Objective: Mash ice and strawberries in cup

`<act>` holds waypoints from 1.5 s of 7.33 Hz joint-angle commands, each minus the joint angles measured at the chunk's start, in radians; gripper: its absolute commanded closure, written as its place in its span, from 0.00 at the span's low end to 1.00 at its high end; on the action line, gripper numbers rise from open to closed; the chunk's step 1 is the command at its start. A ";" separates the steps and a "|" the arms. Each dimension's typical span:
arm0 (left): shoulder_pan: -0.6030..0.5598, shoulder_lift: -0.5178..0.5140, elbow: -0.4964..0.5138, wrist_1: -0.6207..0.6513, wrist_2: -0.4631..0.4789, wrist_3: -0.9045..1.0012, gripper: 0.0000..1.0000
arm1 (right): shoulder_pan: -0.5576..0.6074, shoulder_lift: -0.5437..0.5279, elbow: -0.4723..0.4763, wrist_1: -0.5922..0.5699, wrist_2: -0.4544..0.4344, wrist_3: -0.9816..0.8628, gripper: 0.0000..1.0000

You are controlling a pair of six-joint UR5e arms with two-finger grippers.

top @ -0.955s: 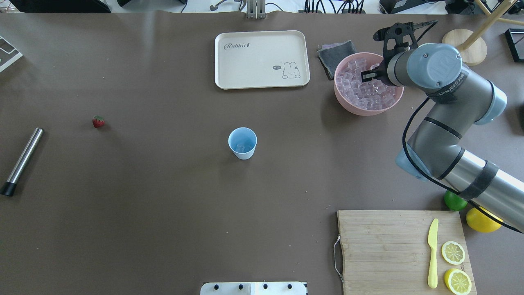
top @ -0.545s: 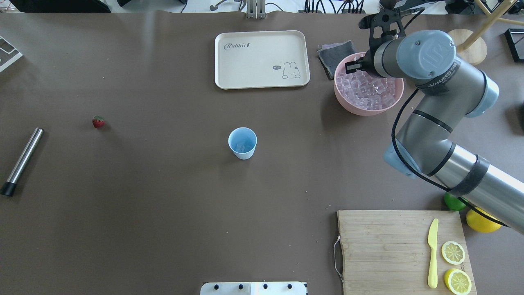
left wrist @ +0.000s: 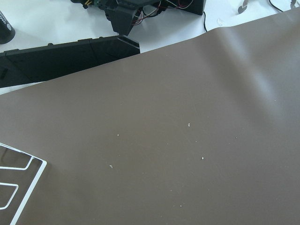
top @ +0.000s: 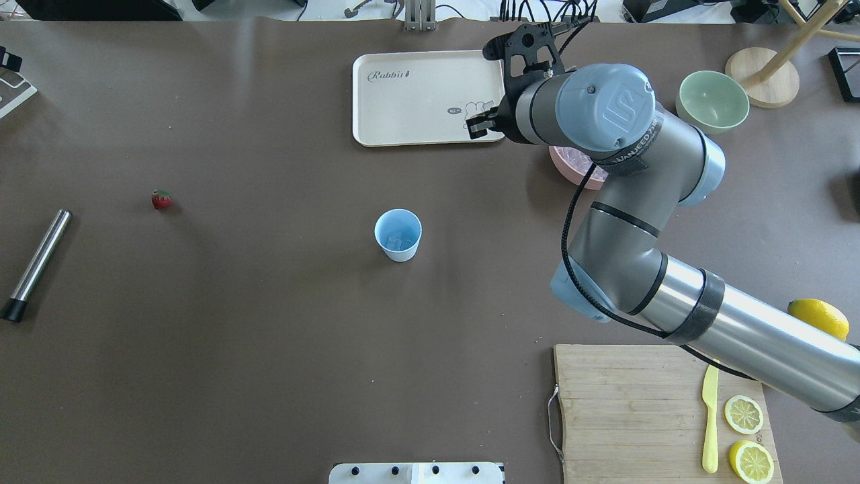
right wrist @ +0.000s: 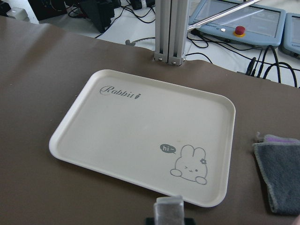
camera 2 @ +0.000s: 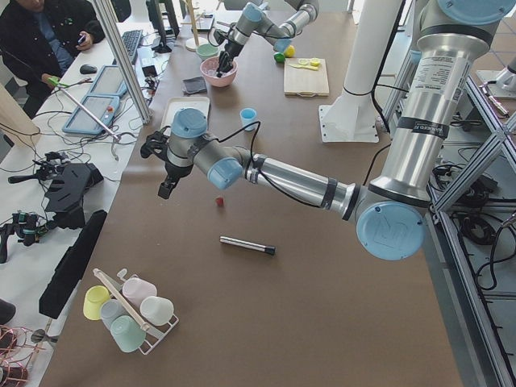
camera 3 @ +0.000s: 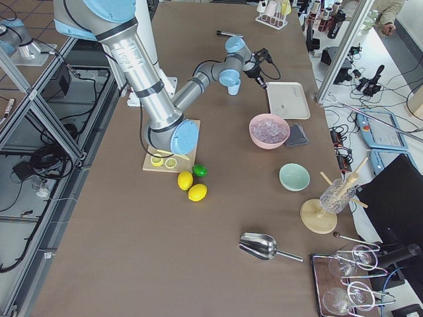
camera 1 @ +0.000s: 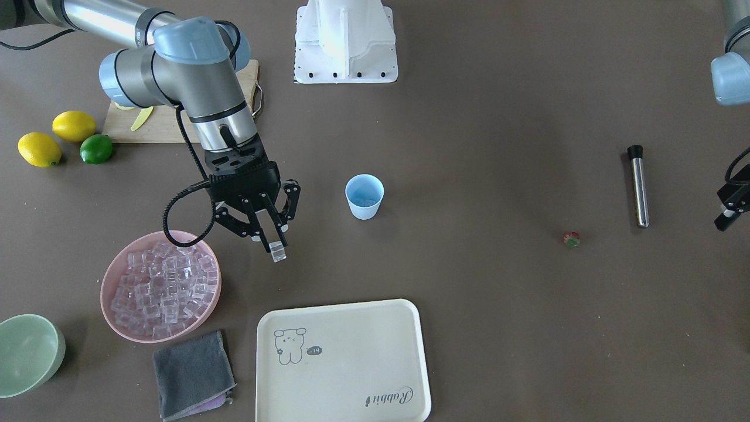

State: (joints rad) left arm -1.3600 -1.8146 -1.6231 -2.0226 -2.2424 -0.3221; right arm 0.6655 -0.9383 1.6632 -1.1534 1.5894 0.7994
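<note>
The right fingers (camera 1: pixel 275 249) are clamped on a single clear ice cube (camera 1: pixel 279 254), held up off the worktop (camera 1: pixel 469 146) between the pink bowl (camera 1: pixel 104 291) and the cup (camera 1: pixel 364 197). The rest of the ice (camera 1: pixel 161 287) is heaped in that bowl. The cup stands upright mid-worktop with some ice inside. The strawberry (camera 1: pixel 572 239) lies well apart from the cup, near a metal rod (camera 1: pixel 638 187). The left fingers (camera 1: pixel 725 218) hover past the rod; they are open.

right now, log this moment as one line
right gripper: shut on ice cube, between pink bowl and cup | cup: upright, ice inside | strawberry: on table
</note>
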 commanded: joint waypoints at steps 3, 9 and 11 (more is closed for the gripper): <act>0.016 -0.073 0.040 -0.004 0.000 -0.080 0.02 | -0.145 0.027 -0.022 0.098 -0.035 -0.003 1.00; 0.035 -0.097 0.058 -0.005 0.001 -0.100 0.02 | -0.233 0.064 -0.105 0.132 -0.059 -0.009 1.00; 0.035 -0.094 0.068 -0.005 0.003 -0.101 0.02 | -0.216 0.064 -0.106 0.133 -0.048 -0.005 0.00</act>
State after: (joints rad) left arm -1.3254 -1.9104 -1.5613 -2.0279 -2.2409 -0.4221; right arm 0.4412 -0.8731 1.5572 -1.0216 1.5364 0.7925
